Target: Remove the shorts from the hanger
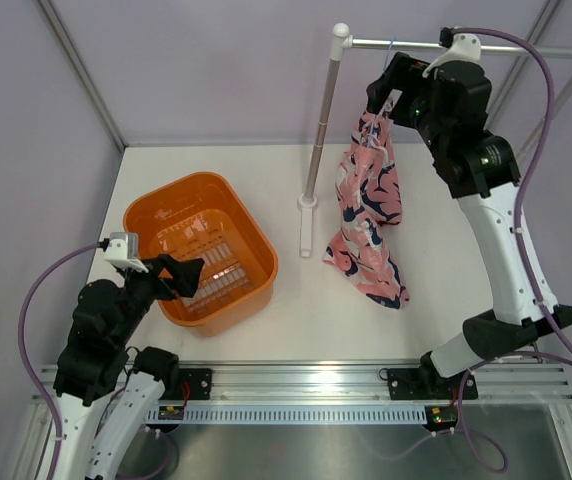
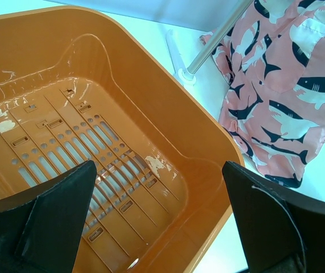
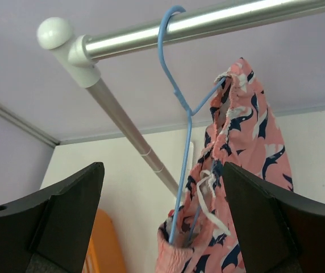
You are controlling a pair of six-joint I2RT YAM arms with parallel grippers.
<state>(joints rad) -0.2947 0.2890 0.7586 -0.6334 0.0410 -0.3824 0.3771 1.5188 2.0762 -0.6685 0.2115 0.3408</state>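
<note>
1. Task status: not started as far as the views show. The shorts (image 1: 371, 215) hang on the hanger (image 3: 182, 148), whose hook sits over the clothes rail (image 1: 406, 43) above the far right part of the table (image 1: 296, 320).
2. The waistband is bunched on the blue wire. The legs fall towards the table; whether the hem touches it cannot be told.
3. Left to do: grip the fabric, work it off the wire, and free it completely.
4. Right arm: reaches up and away from its base at the near edge, wrist level with the rail. The right gripper (image 1: 381, 100) faces the hanger neck and waistband.
5. Right jaws: spread wide, with wire and fabric framed between them and nothing pinched.
6. Left arm: folded low at the near left corner. The left gripper (image 1: 188, 277) points into the orange basket (image 1: 181, 182).
7. Left jaws: fully spread and empty.
8. Judgement: the right arm is set for the first grasp at the waistband.
</note>
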